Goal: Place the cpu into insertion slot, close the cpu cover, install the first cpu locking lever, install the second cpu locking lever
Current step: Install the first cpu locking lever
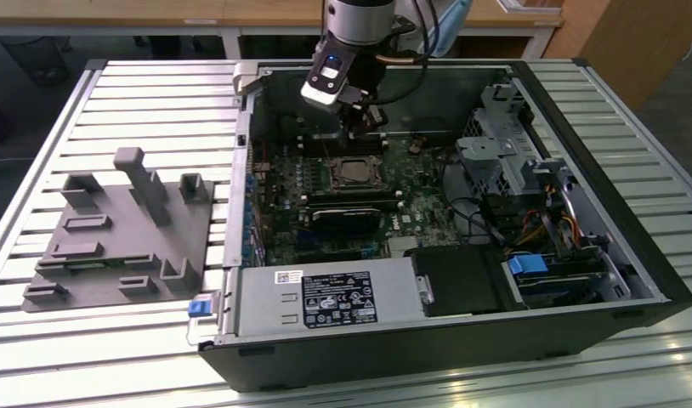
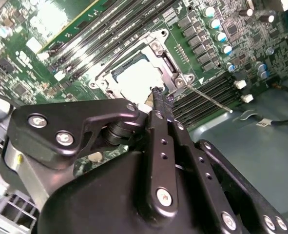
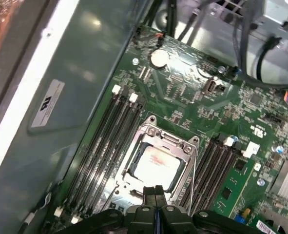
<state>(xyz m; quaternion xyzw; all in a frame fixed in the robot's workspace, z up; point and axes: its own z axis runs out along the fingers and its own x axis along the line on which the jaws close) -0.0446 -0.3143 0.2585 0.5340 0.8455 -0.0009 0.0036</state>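
In the open computer case (image 1: 573,110), the cpu (image 1: 349,173) lies flat in the insertion slot (image 1: 331,161) on the green board. Both wrist views show its pale top (image 3: 156,165) (image 2: 134,80) framed by the silvery cpu cover (image 3: 159,139) (image 2: 167,61), which lies down over it. A thin wire locking lever (image 2: 211,99) (image 3: 194,168) runs along one side of the socket, its free end sticking out. My gripper (image 1: 365,127) (image 2: 158,93) (image 3: 156,191) hangs just above the socket's edge, shut, with nothing held.
Long black memory slots (image 3: 109,141) flank the socket. A memory module stands just in front of it, a power supply (image 1: 323,302) nearer still, and a drive cage with cables (image 1: 511,157) at the exterior view's right. A grey fixture (image 1: 119,229) lies outside the case.
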